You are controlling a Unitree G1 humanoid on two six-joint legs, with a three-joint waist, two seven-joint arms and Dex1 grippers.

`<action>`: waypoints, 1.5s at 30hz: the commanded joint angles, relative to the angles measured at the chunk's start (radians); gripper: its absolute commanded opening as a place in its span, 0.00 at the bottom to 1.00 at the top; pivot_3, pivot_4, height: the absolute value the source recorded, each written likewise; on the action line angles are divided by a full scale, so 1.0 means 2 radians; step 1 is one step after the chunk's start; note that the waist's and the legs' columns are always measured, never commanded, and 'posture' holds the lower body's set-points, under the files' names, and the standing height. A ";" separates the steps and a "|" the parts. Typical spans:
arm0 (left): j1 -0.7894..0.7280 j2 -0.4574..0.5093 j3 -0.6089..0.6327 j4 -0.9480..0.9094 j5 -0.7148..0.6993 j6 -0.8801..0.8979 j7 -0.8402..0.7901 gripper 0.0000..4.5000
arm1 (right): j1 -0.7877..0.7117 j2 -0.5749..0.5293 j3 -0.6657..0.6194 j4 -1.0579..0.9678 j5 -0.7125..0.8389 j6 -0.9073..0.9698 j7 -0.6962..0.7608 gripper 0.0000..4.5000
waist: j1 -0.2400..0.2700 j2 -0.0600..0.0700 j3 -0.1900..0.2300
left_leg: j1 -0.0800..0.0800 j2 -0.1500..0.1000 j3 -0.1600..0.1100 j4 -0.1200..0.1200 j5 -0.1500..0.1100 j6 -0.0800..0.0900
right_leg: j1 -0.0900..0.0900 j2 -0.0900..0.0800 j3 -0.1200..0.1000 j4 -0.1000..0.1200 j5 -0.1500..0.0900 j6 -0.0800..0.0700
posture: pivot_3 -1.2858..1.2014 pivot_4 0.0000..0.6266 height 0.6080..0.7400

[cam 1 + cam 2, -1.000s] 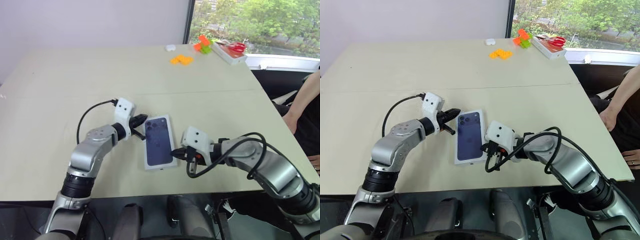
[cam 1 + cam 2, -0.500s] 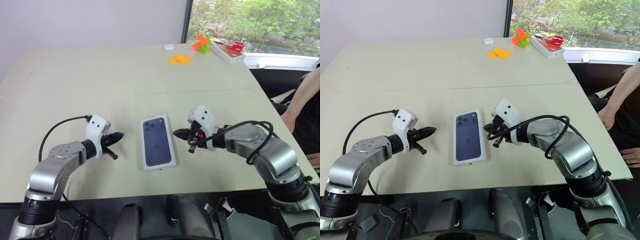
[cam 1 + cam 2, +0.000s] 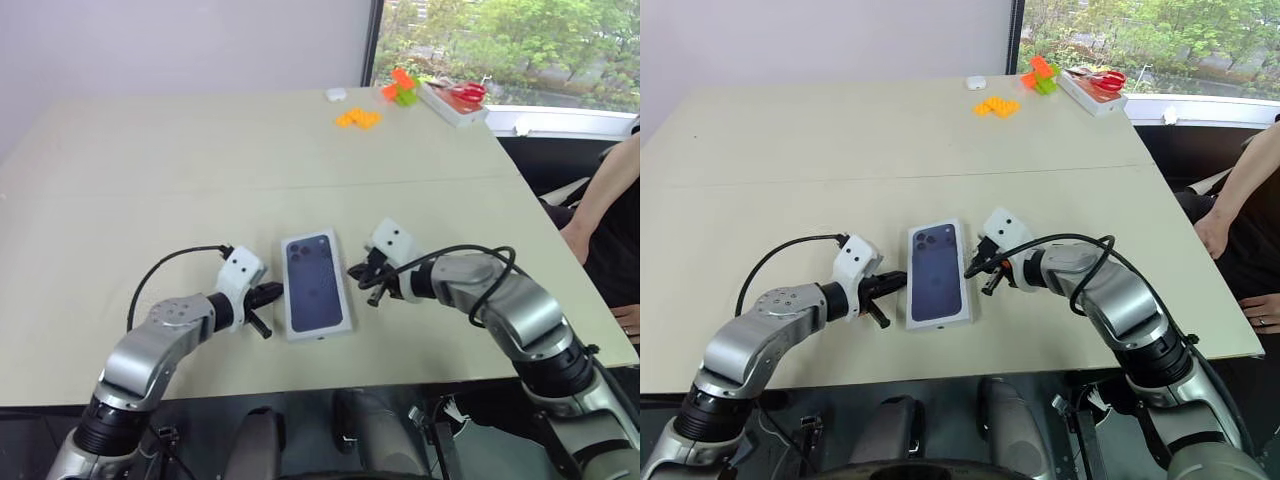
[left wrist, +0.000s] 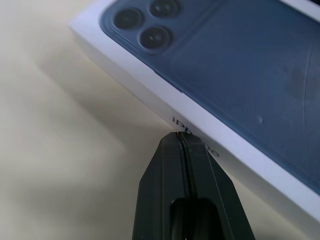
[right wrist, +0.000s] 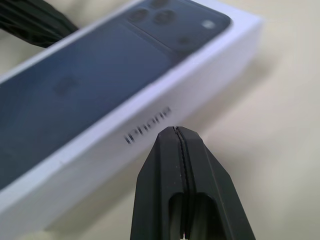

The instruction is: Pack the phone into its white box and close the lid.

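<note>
The lid [image 3: 316,283] lies flat on the table with its printed dark blue phone picture facing up. The phone and the white box are hidden. My left gripper [image 3: 278,291] is shut, its tip against the lid's left long side, right at the lettering on the white side wall [image 4: 150,100]. My right gripper [image 3: 353,270] is shut too, with its tip at the lid's right long side, by the lettering there [image 5: 147,131]. Neither gripper holds anything.
Far back on the table [image 3: 150,160] lie orange bricks [image 3: 361,118], orange and green bricks [image 3: 402,88], a white tray with red scissors [image 3: 458,100] and a small white object [image 3: 336,95]. A person's arm [image 3: 600,200] is at the right edge.
My left gripper left the lid's far left corner, swung out left, then returned to the left long side nearer me. My right gripper slid from the near right corner farther along that side.
</note>
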 commanded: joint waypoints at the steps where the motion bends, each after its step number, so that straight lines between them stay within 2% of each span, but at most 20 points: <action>1: -0.014 -0.013 0.016 -0.021 -0.018 0.001 0.001 0.01 | -0.010 0.004 -0.003 -0.028 0.004 -0.009 0.007 0.00 | 0.000 0.000 0.000 | 0.000 0.000 0.000 0.000 0.000 0.000 | 0.000 0.000 0.000 0.000 0.000 0.000 | 0.52 0.24 0.94; 18: -0.012 -0.031 0.032 -0.047 -0.042 0.023 -0.005 0.01 | -0.006 0.001 -0.003 -0.030 0.003 -0.008 0.012 0.00 | 0.000 0.000 0.000 | 0.000 0.000 0.000 0.000 0.000 0.000 | 0.000 0.000 0.000 0.000 0.000 0.000 | 0.52 0.24 0.94; 45: -0.007 -0.031 0.017 -0.038 -0.025 0.021 -0.001 0.01 | 0.006 0.016 0.007 -0.008 -0.015 -0.005 0.005 0.00 | 0.000 0.000 0.000 | 0.000 0.000 0.000 0.000 0.000 0.000 | 0.000 0.000 0.000 0.000 0.000 0.000 | 0.52 0.24 0.94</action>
